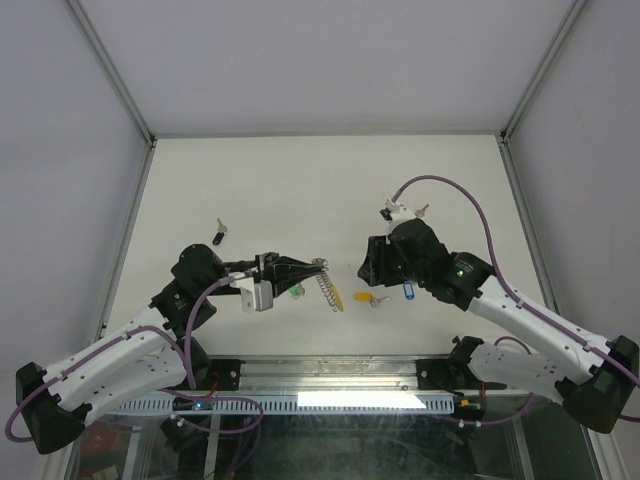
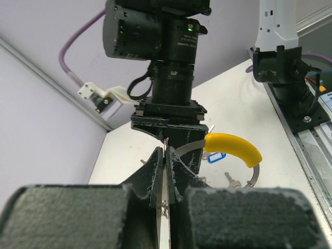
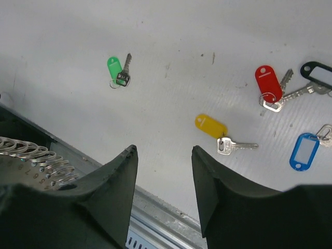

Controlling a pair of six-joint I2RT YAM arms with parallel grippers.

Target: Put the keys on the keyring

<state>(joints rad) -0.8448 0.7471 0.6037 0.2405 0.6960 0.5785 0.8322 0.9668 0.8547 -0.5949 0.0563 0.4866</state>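
My left gripper [image 1: 318, 266] is shut on the keyring [image 1: 327, 286], a silvery coil with a yellow segment [image 2: 233, 148]. In the left wrist view its thin metal band runs between the closed fingers [image 2: 155, 171]. My right gripper [image 3: 163, 154] hangs open and empty above the table, just right of the keyring [image 3: 36, 155]. Keys lie loose on the table: a green-tagged one [image 3: 115, 69], a yellow-tagged one [image 3: 211, 126], a red-tagged one [image 3: 267, 83], a blue-tagged one [image 3: 303, 151] and a black-tagged one [image 3: 316, 70]. The top view shows the green key [image 1: 295, 291], yellow key [image 1: 365, 297] and blue key [image 1: 407, 290].
Another black-tagged key [image 1: 218, 236] lies apart at the left of the table. A metal rail [image 1: 330, 372] runs along the near edge, well in front of both grippers. White walls with metal posts [image 1: 112, 75] close in the table's sides and back.
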